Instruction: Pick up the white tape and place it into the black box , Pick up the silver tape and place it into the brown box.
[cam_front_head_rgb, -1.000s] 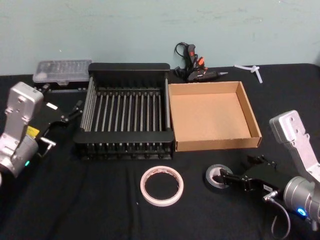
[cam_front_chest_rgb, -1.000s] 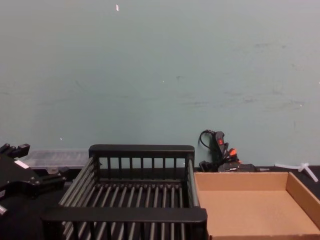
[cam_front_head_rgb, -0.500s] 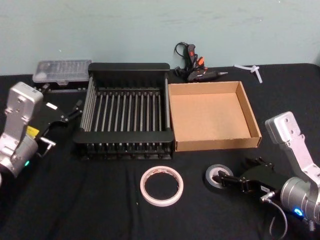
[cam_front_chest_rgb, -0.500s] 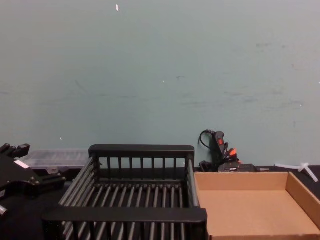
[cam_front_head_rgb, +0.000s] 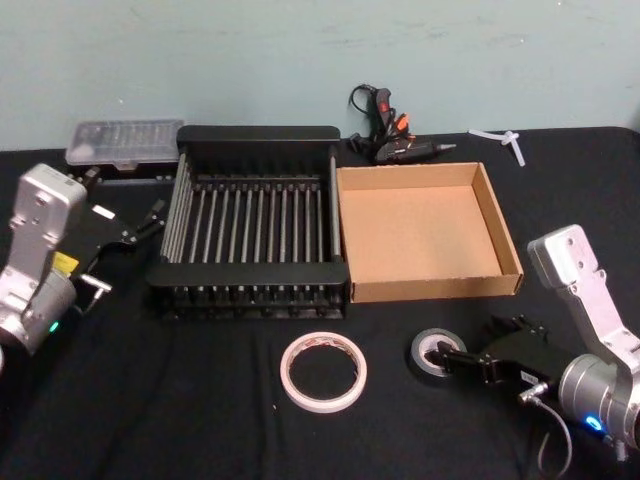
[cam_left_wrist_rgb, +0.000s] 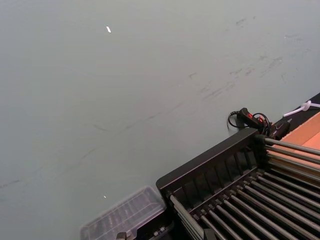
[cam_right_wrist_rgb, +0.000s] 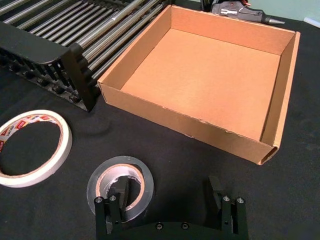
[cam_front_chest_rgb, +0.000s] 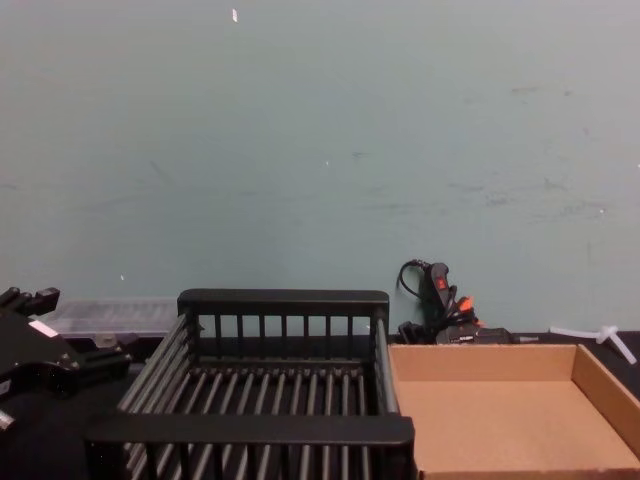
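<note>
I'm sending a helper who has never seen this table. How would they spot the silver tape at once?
Find the brown box on the black table, beside the black box. On the table just in front of it lies the silver tape, with one finger of the open right gripper in its core. It is smaller, thicker and darker than the white tape beside it.

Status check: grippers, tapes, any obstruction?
Right gripper open, one finger inside silver tape. Left gripper parked beside black box. White tape untouched. Nothing obstructing.

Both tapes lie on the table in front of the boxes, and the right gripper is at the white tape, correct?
Not quite: the right gripper is at the silver tape, one finger inside its core, as the right wrist view shows. The white tape lies apart, untouched.
</note>
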